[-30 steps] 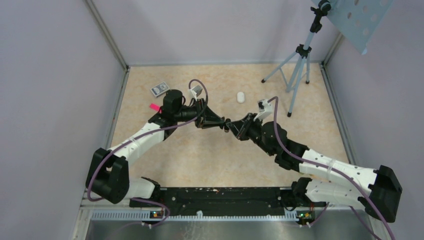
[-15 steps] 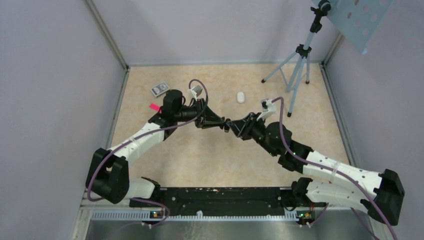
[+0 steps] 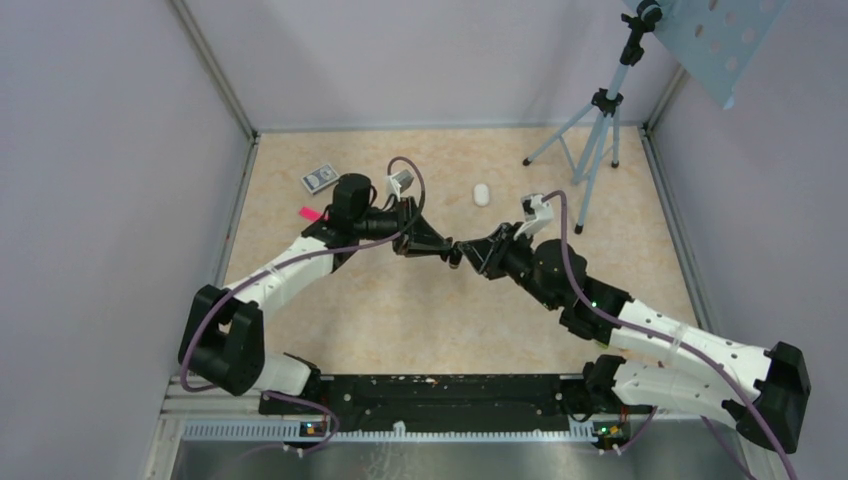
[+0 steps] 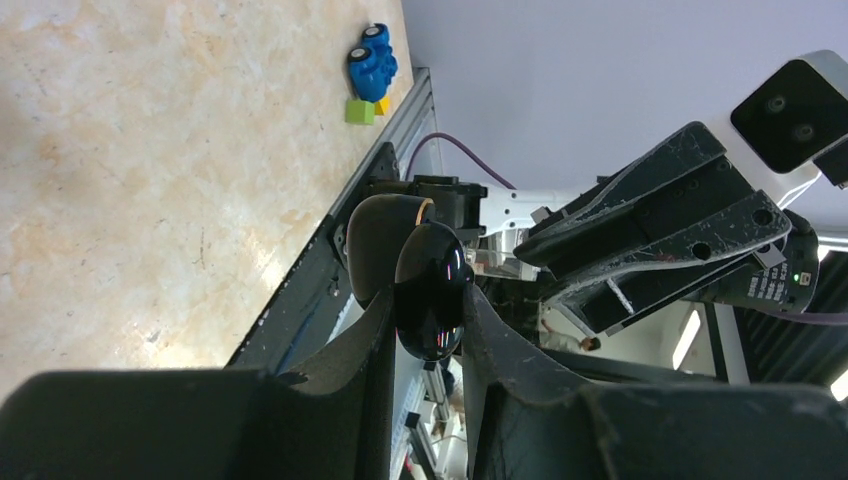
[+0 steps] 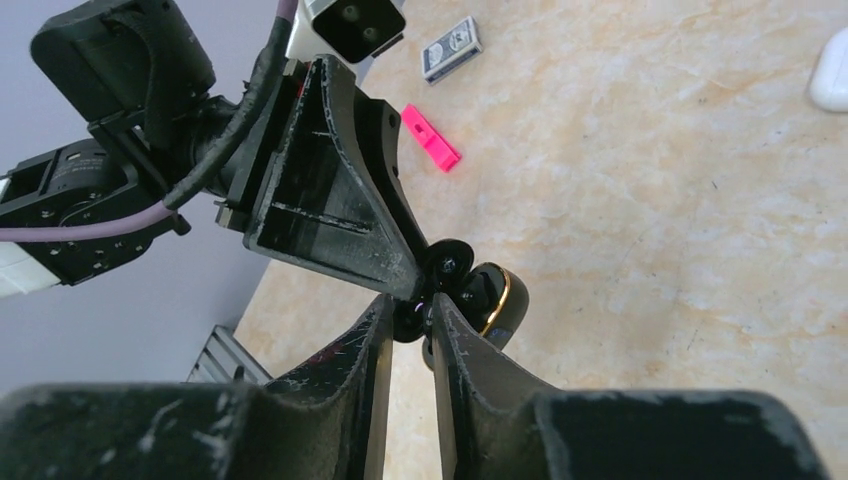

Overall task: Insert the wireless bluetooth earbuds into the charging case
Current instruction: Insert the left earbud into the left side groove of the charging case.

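Note:
My left gripper (image 3: 448,250) is shut on a glossy black charging case (image 4: 430,290), held above the table at mid-centre; its open half with a gold rim (image 4: 385,240) also shows in the right wrist view (image 5: 492,297). My right gripper (image 3: 468,252) meets it tip to tip. Its fingers (image 5: 372,340) are slightly open around a small black earbud (image 5: 408,322) pressed at the case's open face. In the left wrist view the right gripper (image 4: 650,235) sits just beyond the case. A white oval case or bud (image 3: 481,194) lies on the table behind, and shows in the right wrist view (image 5: 830,72).
A pink block (image 3: 309,213) and a card deck (image 3: 320,178) lie at the back left. A tripod (image 3: 590,140) stands at the back right. A blue toy (image 4: 372,62) and green block (image 4: 359,111) sit by the table's edge rail. Walls enclose three sides.
The right wrist has barely moved, its fingertips opening slightly at the case. The left gripper has shifted a little right, still holding the case.

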`<act>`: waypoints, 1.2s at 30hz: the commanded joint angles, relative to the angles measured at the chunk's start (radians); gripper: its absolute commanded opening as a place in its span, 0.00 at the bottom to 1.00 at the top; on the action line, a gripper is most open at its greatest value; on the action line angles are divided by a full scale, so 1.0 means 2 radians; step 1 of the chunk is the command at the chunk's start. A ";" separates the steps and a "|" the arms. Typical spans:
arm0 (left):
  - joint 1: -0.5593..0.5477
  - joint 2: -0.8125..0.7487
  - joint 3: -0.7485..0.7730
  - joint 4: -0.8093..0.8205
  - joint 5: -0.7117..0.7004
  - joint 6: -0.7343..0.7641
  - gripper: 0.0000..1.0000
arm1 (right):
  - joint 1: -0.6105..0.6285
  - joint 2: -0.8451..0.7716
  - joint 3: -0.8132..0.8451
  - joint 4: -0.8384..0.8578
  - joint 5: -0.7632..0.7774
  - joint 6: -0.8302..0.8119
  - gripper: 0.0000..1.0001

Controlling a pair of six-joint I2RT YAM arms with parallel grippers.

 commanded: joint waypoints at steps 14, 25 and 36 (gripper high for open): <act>0.002 0.022 0.074 -0.043 0.047 0.080 0.00 | -0.028 -0.011 0.040 -0.012 -0.069 -0.029 0.19; 0.002 0.019 0.073 -0.059 0.045 0.083 0.00 | -0.028 0.020 0.052 0.015 -0.084 -0.033 0.27; 0.001 0.017 0.074 -0.060 0.046 0.084 0.00 | -0.028 0.033 0.049 0.015 -0.086 -0.029 0.35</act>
